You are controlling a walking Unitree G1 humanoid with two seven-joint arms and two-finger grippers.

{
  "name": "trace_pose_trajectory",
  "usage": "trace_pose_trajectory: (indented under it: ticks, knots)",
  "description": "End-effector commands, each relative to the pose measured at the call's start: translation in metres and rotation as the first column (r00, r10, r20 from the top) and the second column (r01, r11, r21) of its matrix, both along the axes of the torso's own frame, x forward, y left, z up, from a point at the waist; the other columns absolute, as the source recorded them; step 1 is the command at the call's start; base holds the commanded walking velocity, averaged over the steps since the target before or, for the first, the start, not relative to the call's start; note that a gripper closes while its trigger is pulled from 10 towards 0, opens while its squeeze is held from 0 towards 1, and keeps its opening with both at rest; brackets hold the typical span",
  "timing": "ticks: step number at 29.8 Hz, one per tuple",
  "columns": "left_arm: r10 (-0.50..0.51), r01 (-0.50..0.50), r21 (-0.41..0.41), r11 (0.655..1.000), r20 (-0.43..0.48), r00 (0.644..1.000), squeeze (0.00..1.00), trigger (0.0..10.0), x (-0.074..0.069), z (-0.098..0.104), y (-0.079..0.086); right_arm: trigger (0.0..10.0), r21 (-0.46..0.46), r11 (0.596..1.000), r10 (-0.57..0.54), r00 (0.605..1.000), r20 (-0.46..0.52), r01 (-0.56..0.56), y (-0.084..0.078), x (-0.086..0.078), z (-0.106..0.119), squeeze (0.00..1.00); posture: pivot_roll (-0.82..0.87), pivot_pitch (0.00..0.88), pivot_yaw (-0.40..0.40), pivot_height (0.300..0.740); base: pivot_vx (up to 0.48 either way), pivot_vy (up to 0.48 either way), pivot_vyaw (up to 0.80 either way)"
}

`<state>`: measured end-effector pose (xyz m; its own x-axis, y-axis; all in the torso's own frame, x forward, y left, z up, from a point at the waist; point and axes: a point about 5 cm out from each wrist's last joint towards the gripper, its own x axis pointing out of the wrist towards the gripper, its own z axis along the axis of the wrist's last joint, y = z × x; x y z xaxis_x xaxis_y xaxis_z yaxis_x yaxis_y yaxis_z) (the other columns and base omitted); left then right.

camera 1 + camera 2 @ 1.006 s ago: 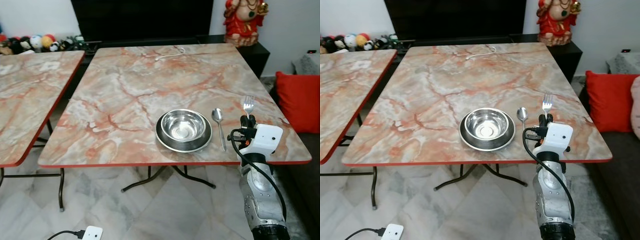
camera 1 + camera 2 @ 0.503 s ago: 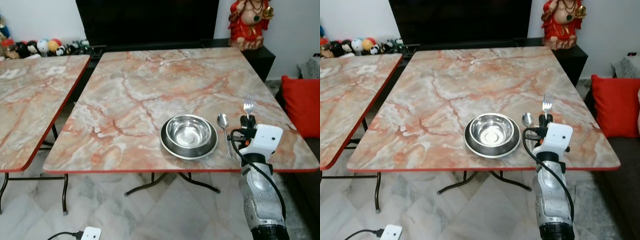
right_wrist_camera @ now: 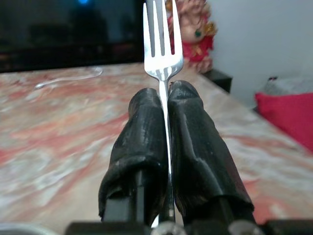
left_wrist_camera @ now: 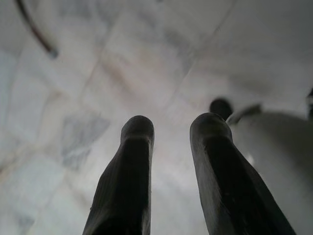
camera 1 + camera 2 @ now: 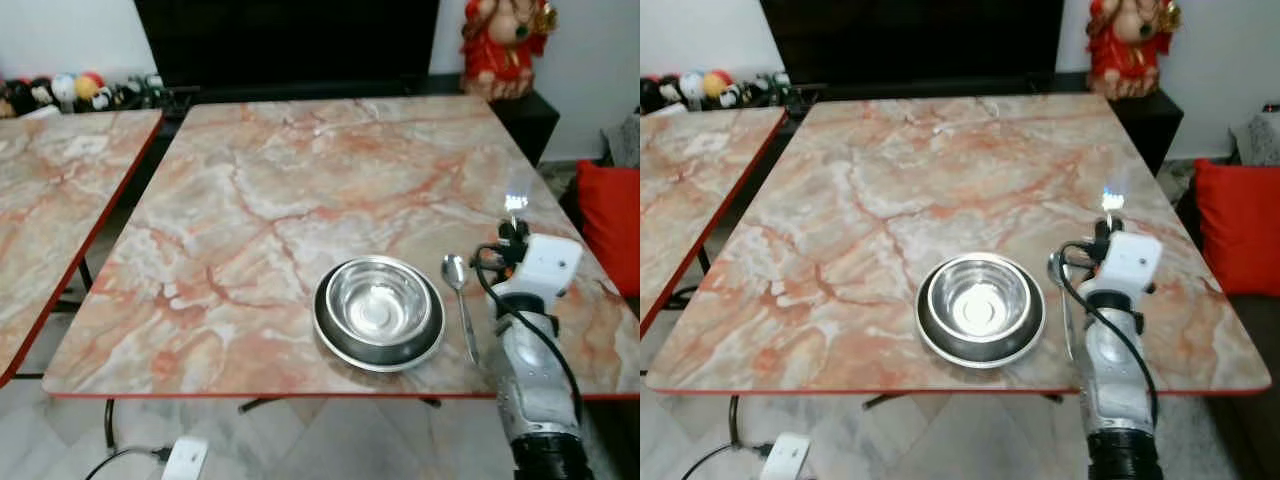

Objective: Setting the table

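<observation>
We are placing the cutlery, and the fork (image 3: 163, 46) is the item in hand. Our right hand (image 3: 163, 105) is gripping it: both black fingers (image 3: 142, 127) are pressed flat against the handle, and the tines are projecting forward beyond the fingertips. In the head views the right hand is hovering above the worktop (image 5: 300, 200) near its right edge, towards the near right corner, with the fork head (image 5: 516, 202) appearing as a blurred bright patch above the white wrist housing (image 5: 548, 265). The steel bowl (image 5: 380, 300) is sitting inside a dark-rimmed plate (image 5: 335, 345) close to the near edge, and the spoon (image 5: 460, 300) is lying just beside the plate on its right, handle towards the near edge. The fork is not yet resting on the surface. We judge that the next move calls for lowering the hand to the bare strip of worktop to the right of the spoon, keeping the fork level until it is lying parallel to the spoon, and only then releasing. The spacing is tight, so the descent should be staying clear of the spoon to avoid nudging it. Our left hand (image 4: 171, 132) is hanging idle over the tiled floor (image 4: 73, 73), with its fingers parted and holding nothing.
</observation>
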<state>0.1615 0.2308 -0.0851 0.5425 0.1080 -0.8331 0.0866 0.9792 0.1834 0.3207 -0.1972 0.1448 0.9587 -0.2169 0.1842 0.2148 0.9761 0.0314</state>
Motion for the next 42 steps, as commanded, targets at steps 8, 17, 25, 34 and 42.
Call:
trace_pose_trajectory:
  ticks: [8, 17, 25, 34, 42]
  knots:
    - [0.007, -0.007, -0.005, 1.000, -0.023, 1.000, 0.00, 10.0, -0.004, -0.002, 0.001, 10.0, -0.074, 0.987, -0.154, 0.967, -0.201, 0.142, -0.049, 0.007, 0.004, 0.00, -0.14, 0.039, 0.072, 0.740, 0.000, 0.000, 0.00]
    - [0.002, -0.002, -0.014, 1.000, -0.024, 1.000, 0.00, 10.0, -0.004, -0.002, 0.000, 10.0, 0.051, 0.997, -0.028, 0.915, -0.402, 0.053, -0.052, 0.015, -0.017, 0.00, -0.14, 0.037, 0.074, 0.740, 0.000, 0.000, 0.00]
    - [0.004, -0.004, -0.013, 1.000, -0.026, 1.000, 0.00, 10.0, -0.004, -0.002, 0.001, 10.0, 0.114, 0.993, 0.030, 0.880, -0.474, 0.028, -0.045, 0.013, -0.031, 0.00, -0.14, 0.042, 0.079, 0.740, 0.000, 0.000, 0.00]
    - [-0.002, 0.001, -0.012, 1.000, -0.029, 1.000, 0.00, 10.0, -0.004, -0.002, 0.002, 10.0, 0.101, 0.995, 0.041, 0.858, -0.512, 0.013, -0.045, 0.008, -0.048, 0.00, -0.13, 0.044, 0.081, 0.740, 0.000, 0.000, 0.00]
    - [-0.002, 0.002, -0.010, 1.000, -0.031, 1.000, 0.00, 10.0, -0.004, -0.002, 0.002, 10.0, 0.087, 0.995, 0.006, 0.847, -0.531, 0.048, -0.050, 0.004, -0.053, 0.00, -0.14, 0.048, 0.084, 0.740, 0.000, 0.000, 0.00]
